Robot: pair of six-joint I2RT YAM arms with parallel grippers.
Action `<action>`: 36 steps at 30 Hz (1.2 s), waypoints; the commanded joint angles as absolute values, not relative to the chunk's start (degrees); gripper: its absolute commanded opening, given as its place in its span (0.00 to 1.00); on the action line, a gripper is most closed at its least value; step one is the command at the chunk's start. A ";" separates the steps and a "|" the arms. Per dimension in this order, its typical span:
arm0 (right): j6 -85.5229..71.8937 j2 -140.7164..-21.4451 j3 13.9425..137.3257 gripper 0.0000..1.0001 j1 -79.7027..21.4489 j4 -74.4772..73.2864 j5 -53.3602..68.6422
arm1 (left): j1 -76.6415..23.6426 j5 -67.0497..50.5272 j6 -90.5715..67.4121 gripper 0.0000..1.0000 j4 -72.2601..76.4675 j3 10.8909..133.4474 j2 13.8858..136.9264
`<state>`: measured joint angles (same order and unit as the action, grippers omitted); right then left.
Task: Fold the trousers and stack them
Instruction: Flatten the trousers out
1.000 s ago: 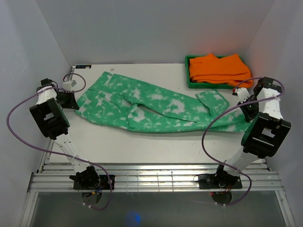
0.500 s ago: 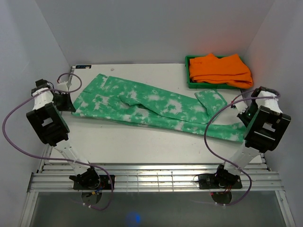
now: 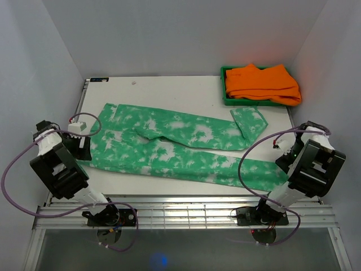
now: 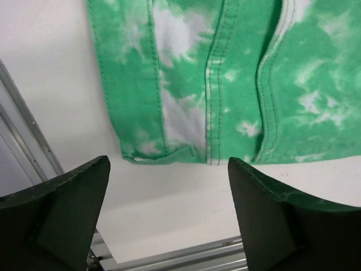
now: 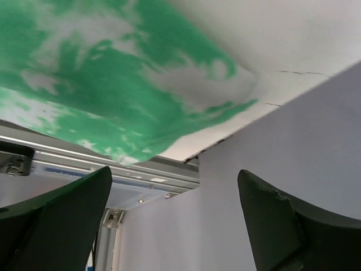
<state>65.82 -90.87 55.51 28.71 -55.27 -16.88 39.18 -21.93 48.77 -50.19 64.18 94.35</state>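
The green, white-mottled soft cloth trousers (image 3: 175, 144) are lying spread along the near side of the white table (image 3: 169, 96), legs reaching right, unfolded. The left gripper (image 4: 168, 165) and right gripper (image 5: 175, 172) are gaping wide, holding nothing. Folding and stacking are both waiting.

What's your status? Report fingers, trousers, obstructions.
Left fingers open, right fingers open, holding nothing. Trousers spread flat, unfolded, far leg's end folded back. Orange clothes in bin, far right, clear of trousers.

Left arm (image 3: 56, 166) and right arm (image 3: 312, 164): blocky black housings joined by white links. A purple cable (image 3: 240, 165) loops along each. Black bases (image 3: 104, 215). Fingers (image 4: 62, 214) are dark, matte, wedge-shaped.
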 commanded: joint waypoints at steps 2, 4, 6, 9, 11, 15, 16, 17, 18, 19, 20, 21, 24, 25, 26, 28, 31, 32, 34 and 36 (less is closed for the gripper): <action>73.58 -92.45 65.89 0.98 28.83 -54.74 -14.36 | 39.81 -25.91 54.93 0.98 -50.27 64.15 86.40; 71.03 -94.56 70.47 0.88 28.83 -58.87 -11.09 | 39.81 -28.03 54.41 0.98 -50.19 66.78 85.26; 67.69 -95.79 74.78 0.77 27.96 -61.07 -5.21 | 39.47 -31.01 53.18 0.98 -49.66 68.89 85.60; 62.59 -96.94 74.89 0.60 24.44 -61.44 -0.62 | 36.93 -31.90 50.29 0.96 -49.40 72.68 89.99; 59.70 -97.56 70.70 0.52 21.03 -60.39 -0.62 | 35.08 -32.17 48.44 0.90 -47.65 73.21 93.06; 57.58 -98.69 62.08 0.44 16.71 -54.07 -2.37 | 31.39 -30.59 44.13 0.74 -42.55 69.97 95.27; 57.13 -99.22 60.92 0.44 16.09 -51.79 -2.63 | 30.86 -29.63 42.38 0.72 -40.97 68.92 95.36; 56.52 -99.92 60.13 0.44 15.04 -50.46 -3.07 | 30.24 -29.45 41.49 0.70 -38.17 67.95 95.54; 55.73 -101.41 59.51 0.44 14.59 -49.32 -3.34 | 28.93 -29.27 40.88 0.70 -37.19 66.46 95.97; 54.50 -102.30 58.89 0.43 14.24 -48.26 -3.43 | 28.22 -28.31 39.22 0.70 -36.31 66.01 96.50; 53.80 -103.09 58.80 0.42 13.54 -45.99 -3.78 | 27.34 -27.95 38.07 0.69 -34.56 65.66 97.03; 53.01 -104.57 58.80 0.41 13.27 -44.49 -4.04 | 27.33 -27.86 36.84 0.68 -33.93 65.39 98.51; 50.11 -107.56 59.94 0.39 11.43 -39.21 -5.01 | 28.55 -24.53 30.07 0.59 -31.47 65.74 101.50; 49.23 -108.36 61.42 0.39 10.82 -38.24 -4.92 | 29.17 -23.83 28.84 0.55 -31.20 66.44 103.43; 47.22 -108.89 62.39 0.39 9.59 -37.71 -4.57 | 30.05 -22.08 27.18 0.52 -30.94 66.88 104.23; 45.10 -109.42 64.24 0.36 8.70 -36.65 -3.35 | 32.60 -20.75 26.72 0.47 -30.94 67.76 105.55; 42.20 -108.20 68.72 0.36 7.65 -38.66 -0.18 | 35.50 -19.25 28.47 0.42 -32.16 68.20 106.00; 41.32 -107.58 70.12 0.37 7.65 -39.45 3.04 | 35.94 -19.16 29.17 0.41 -32.69 67.94 105.39; 38.77 -104.78 74.43 0.43 7.73 -41.39 4.83 | 36.56 -20.74 31.81 0.44 -33.48 67.24 103.89; 35.01 -101.71 78.90 0.52 7.73 -41.92 8.07 | 36.56 -24.49 33.04 0.55 -34.45 66.27 100.65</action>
